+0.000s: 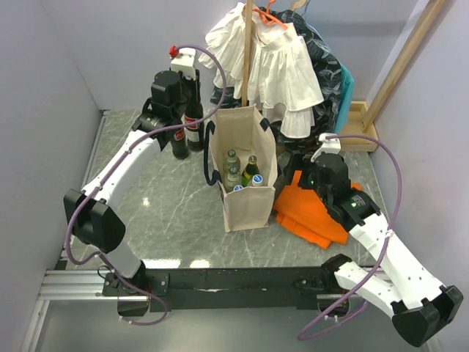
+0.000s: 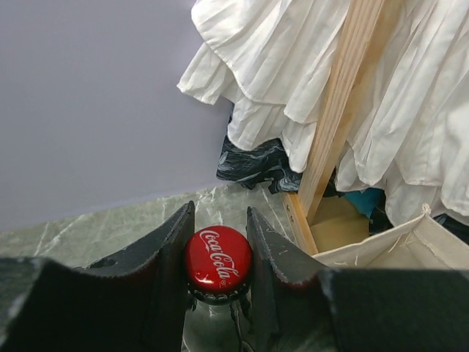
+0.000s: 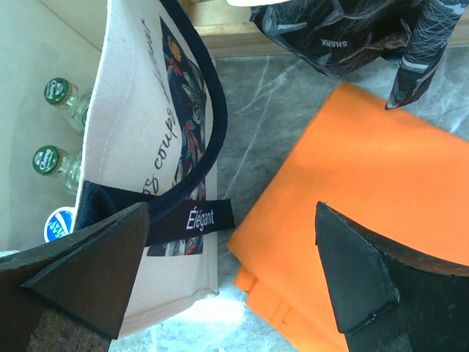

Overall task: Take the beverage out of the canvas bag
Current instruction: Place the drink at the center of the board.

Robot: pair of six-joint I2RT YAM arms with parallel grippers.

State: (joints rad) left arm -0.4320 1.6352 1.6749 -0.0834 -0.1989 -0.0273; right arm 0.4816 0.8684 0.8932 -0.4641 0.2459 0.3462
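Red-capped Coca-Cola bottle [image 2: 218, 261] outside the canvas bag [image 1: 248, 202], pinched by the left gripper [image 2: 218, 238].
The left jaws are closed tight on the bottle's cap. The right gripper [image 3: 229, 273] is wide open and empty, beside the bag and above the orange cloth [image 3: 366, 169]. The held bottle is left of the bag, close to a second dark bottle [image 1: 179, 143]. To finish well, I think: keep it upright, rest its base on the marble table [image 1: 161, 213], then release without knocking the neighbour.
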